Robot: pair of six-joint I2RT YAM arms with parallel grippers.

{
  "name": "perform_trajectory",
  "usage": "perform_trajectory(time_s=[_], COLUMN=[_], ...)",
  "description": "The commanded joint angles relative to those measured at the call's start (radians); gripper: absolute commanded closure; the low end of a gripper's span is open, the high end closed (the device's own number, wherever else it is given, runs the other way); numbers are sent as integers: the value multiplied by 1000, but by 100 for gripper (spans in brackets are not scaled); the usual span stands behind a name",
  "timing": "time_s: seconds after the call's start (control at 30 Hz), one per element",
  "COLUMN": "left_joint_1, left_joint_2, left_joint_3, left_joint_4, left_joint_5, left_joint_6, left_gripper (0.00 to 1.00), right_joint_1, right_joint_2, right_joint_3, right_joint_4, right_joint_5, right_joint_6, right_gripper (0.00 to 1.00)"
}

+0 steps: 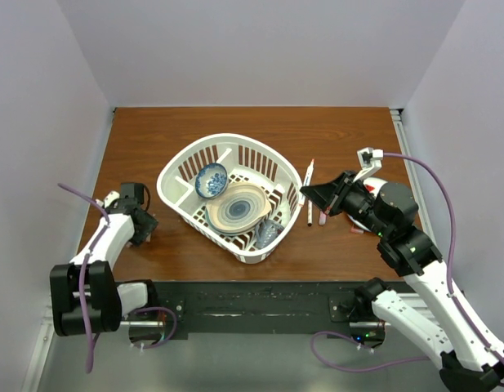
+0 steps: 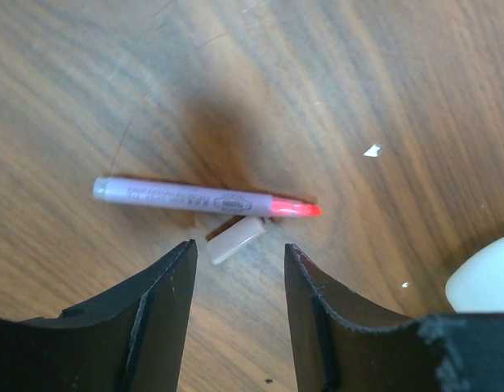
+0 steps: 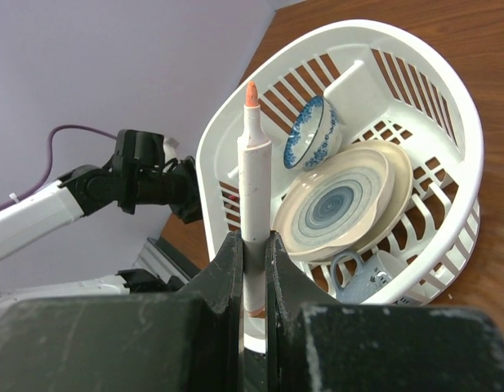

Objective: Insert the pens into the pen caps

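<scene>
In the left wrist view a pen (image 2: 194, 197) with a pale lilac barrel and a bare pink-red tip lies flat on the wood. A short pale cap (image 2: 234, 239) lies loose against it. My left gripper (image 2: 239, 255) is open and empty, just short of the cap; from above it (image 1: 142, 222) sits left of the basket. My right gripper (image 3: 253, 245) is shut on a white pen (image 3: 253, 175) held upright, orange tip up. From above it (image 1: 318, 196) is right of the basket, beside a white pen (image 1: 309, 189) and a pinkish one (image 1: 323, 216) on the table.
A white slotted basket (image 1: 180, 167) stands mid-table with a blue-patterned bowl (image 1: 211, 180), a ringed plate (image 1: 239, 207) and a mug (image 1: 268, 232). A small red thing (image 1: 356, 231) lies under the right arm. Walls close in on the left, back and right.
</scene>
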Motion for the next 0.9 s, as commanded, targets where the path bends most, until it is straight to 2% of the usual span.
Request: perform_trajectory(time_s=[0.0,0.43,0.87], left_joint_1=[9,8,-2], left_joint_2=[29,79,76], left_joint_3=[-10,4,-10], left_joint_4=[81,100,127], left_joint_5=[8,-14,40], left_joint_6=[56,90,117], left_gripper=[49,56,62], right_joint_1=[1,1,-1], right_joint_2=[-12,-17,-38], right_joint_3=[31,29,35], right_joint_4=[17,13,-6], right_joint_5=[27,52,69], right_joint_6=[-3,-6,-14], right_gripper=[100,100,100])
